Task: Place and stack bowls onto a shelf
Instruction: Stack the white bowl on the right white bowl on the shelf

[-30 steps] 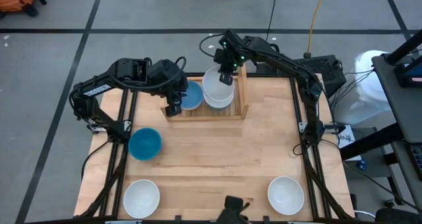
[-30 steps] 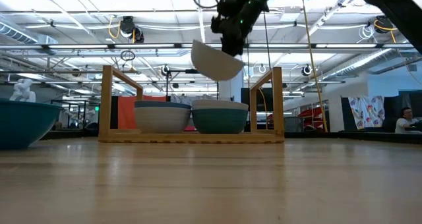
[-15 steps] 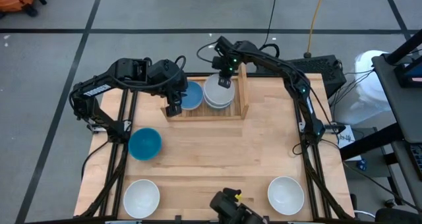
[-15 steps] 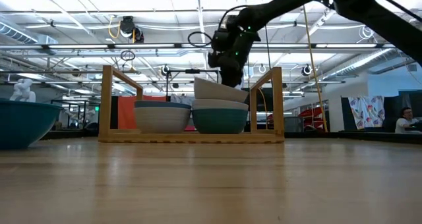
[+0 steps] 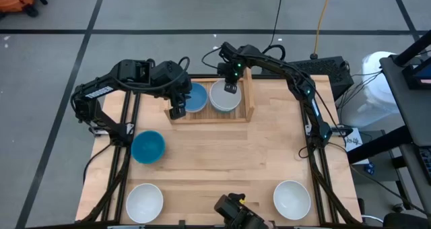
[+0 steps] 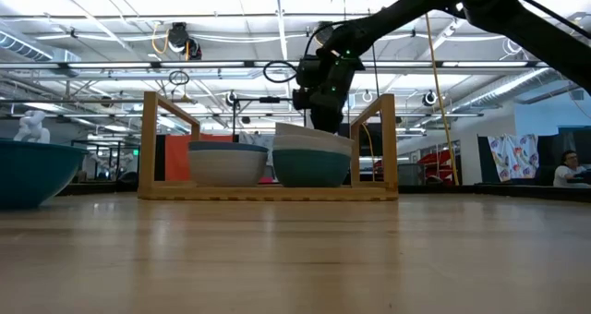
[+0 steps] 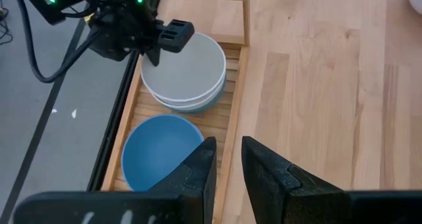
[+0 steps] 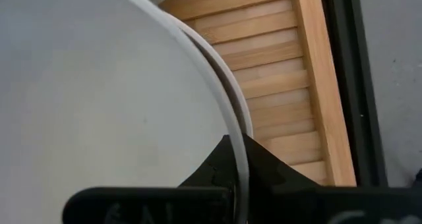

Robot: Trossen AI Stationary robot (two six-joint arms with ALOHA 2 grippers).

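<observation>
Right gripper (image 5: 230, 87) over light wooden slatted shelf (image 5: 246, 97), fingers pinching rim of small round white bowl (image 5: 223, 96), seating it into stack on dark green bowl (image 6: 310, 167); grip likely kept until nested. Left gripper (image 5: 177, 110) beside shelf's left end, fingers parted, empty.

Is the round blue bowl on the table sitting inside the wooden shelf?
No, this round blue bowl sits on the bare wooden tabletop, apart from the slatted wooden shelf.

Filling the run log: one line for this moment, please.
right gripper: shut on white bowl rim, setting it on shelf stack | left gripper: open, beside blue bowl on shelf | loose: blue bowl, two white bowls
</observation>
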